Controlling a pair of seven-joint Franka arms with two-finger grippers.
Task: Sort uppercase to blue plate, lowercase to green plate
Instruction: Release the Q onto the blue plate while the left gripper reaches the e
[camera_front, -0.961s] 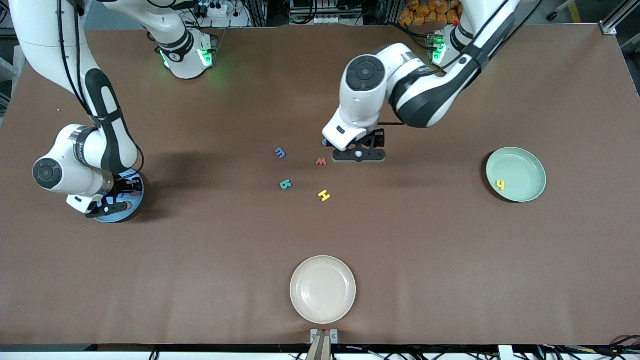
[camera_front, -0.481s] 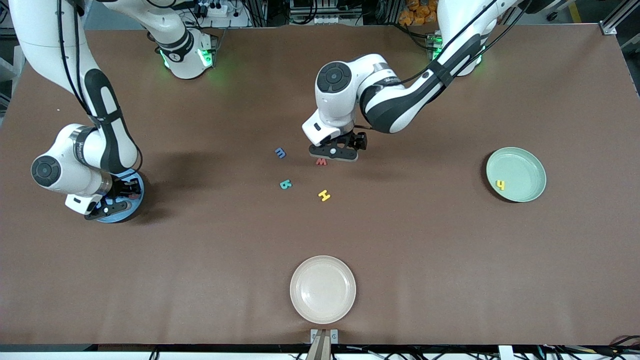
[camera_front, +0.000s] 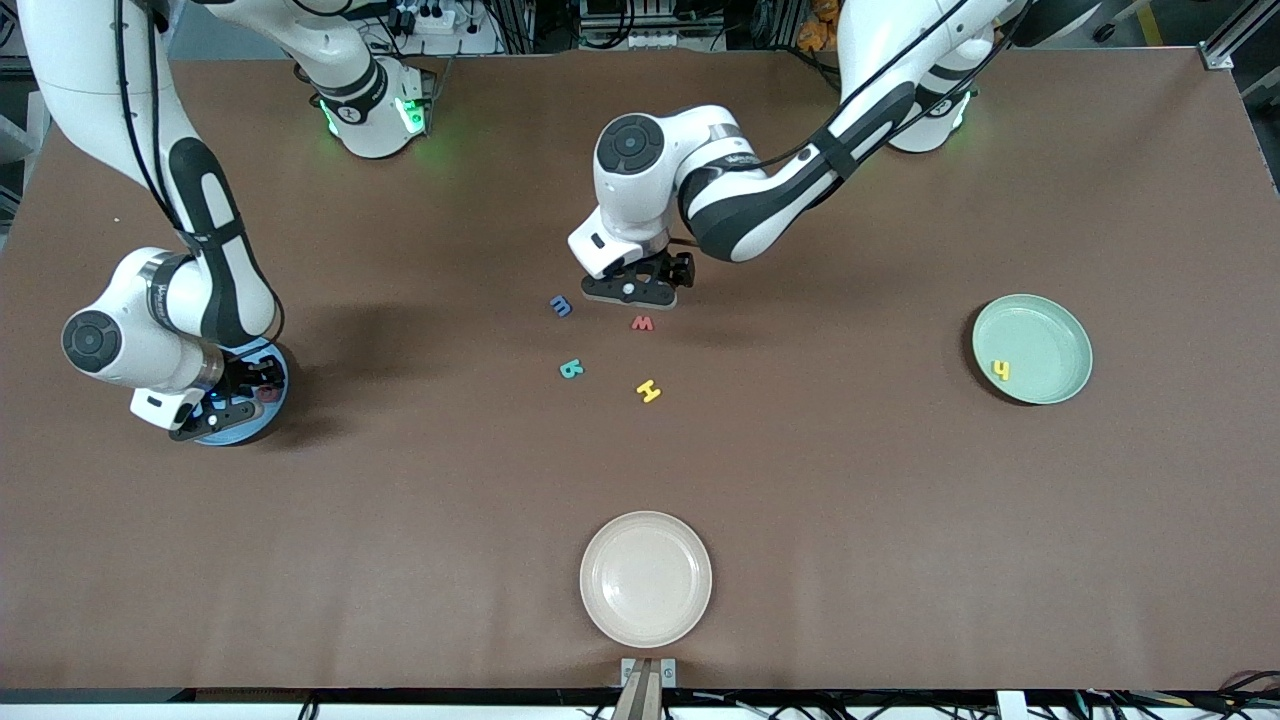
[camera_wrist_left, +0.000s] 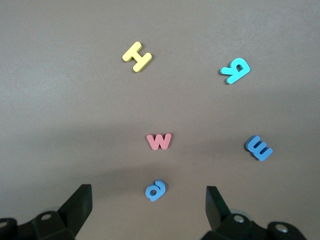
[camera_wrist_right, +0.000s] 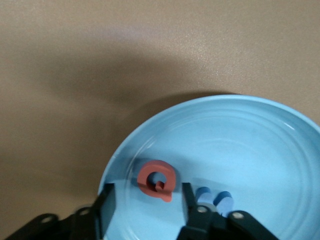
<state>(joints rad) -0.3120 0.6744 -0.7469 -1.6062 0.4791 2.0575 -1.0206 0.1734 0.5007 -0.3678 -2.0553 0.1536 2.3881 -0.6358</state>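
Cream plate (camera_front: 646, 579) nearest, bare. Mid-counter: yellow H (camera_front: 649, 391), teal R (camera_front: 571, 369), red w (camera_front: 642, 323), blue m (camera_front: 561, 305). Left gripper (camera_wrist_left: 149, 210) over blue a (camera_wrist_left: 155, 190), fingers wide, a centred between them (long axis across the gap). Right gripper (camera_wrist_right: 146, 207) over blue plate (camera_wrist_right: 260, 145), fingers parted around red Q (camera_wrist_right: 157, 180). Green plate (camera_front: 1060, 325) holds yellow h (camera_front: 1000, 370).

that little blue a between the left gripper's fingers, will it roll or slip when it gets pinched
The blue a lies flat on the table, so it likely won't roll. It looks like thin foam, probably light with slight give, so the open left gripper should hold it. Being small and low, it may skid or tilt if the fingers close off-centre.
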